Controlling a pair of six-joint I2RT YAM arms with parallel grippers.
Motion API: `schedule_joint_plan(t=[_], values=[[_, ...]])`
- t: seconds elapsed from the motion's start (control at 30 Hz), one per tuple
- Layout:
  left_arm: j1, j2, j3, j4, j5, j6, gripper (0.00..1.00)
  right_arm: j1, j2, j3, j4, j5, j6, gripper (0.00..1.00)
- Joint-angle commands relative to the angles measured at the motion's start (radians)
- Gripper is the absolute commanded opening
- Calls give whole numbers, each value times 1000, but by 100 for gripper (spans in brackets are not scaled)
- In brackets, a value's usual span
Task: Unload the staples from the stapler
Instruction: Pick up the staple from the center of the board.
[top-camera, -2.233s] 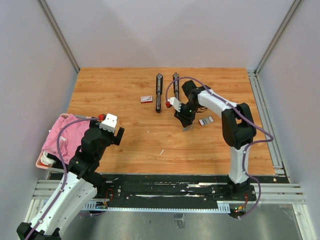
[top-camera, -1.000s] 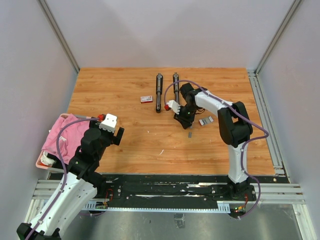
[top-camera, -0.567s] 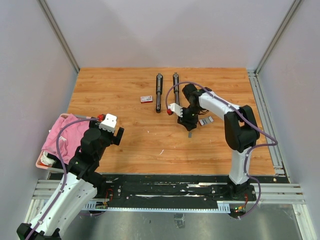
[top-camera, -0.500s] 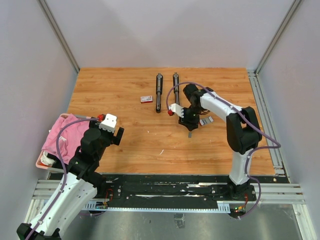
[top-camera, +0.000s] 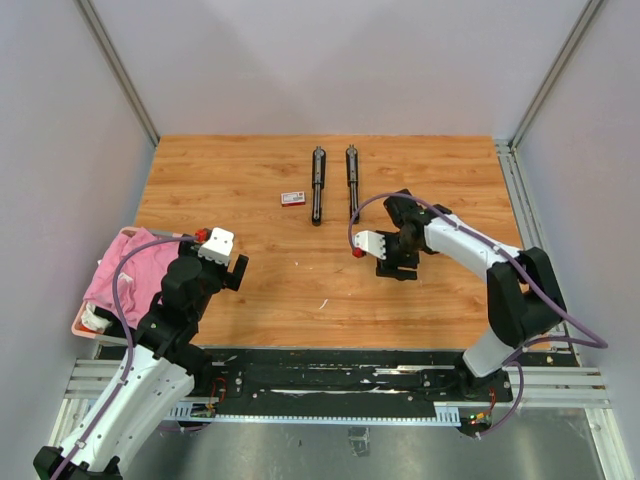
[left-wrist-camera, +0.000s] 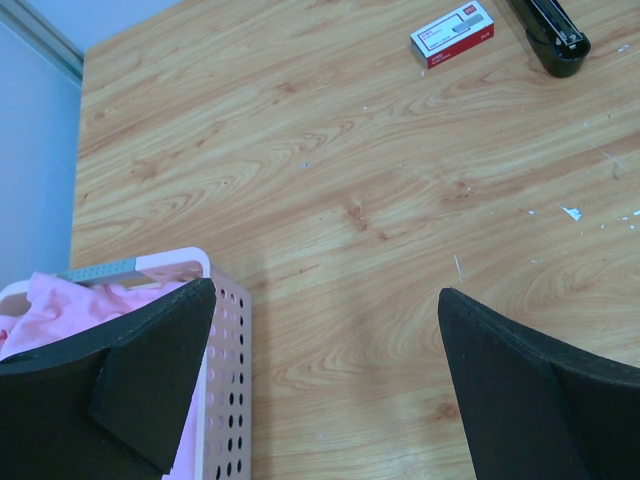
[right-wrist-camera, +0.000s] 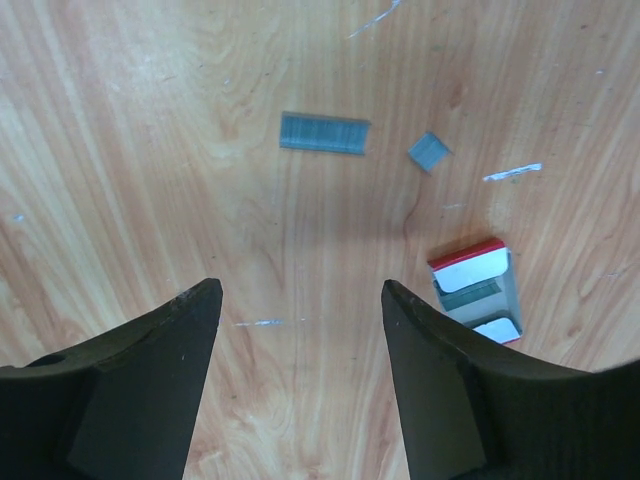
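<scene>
Now, staples: a grey strip lies flat on the surface, with a smaller bit just beside it.
Right end effector: fingers spread with nothing between them, hovering near the strip. Probably this is the spot where unloaded pieces get put.
Opened box: red-and-white, near the bit, likely there to receive them.
Left end effector: spread wide and empty, parked by the pink basket, presumably to stay clear.
Staplers: two black ones, side by side at the far end, apart from the right arm.
</scene>
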Motion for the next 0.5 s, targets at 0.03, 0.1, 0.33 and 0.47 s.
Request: schedule_joint_plan(t=[0.03, 0.1, 0.33, 0.47], values=[[6, -10, -5, 24, 9, 3, 98, 35, -55, -64, 209, 28, 57, 68], [5, -11, -4, 23, 8, 4, 98, 48, -65, -98, 273, 44, 67, 68], [5, -8, -5, 24, 9, 4, 98, 102, -25, -163, 423, 134, 66, 69], [6, -8, -7, 26, 9, 5, 98, 115, 0, -152, 423, 140, 69, 69]])
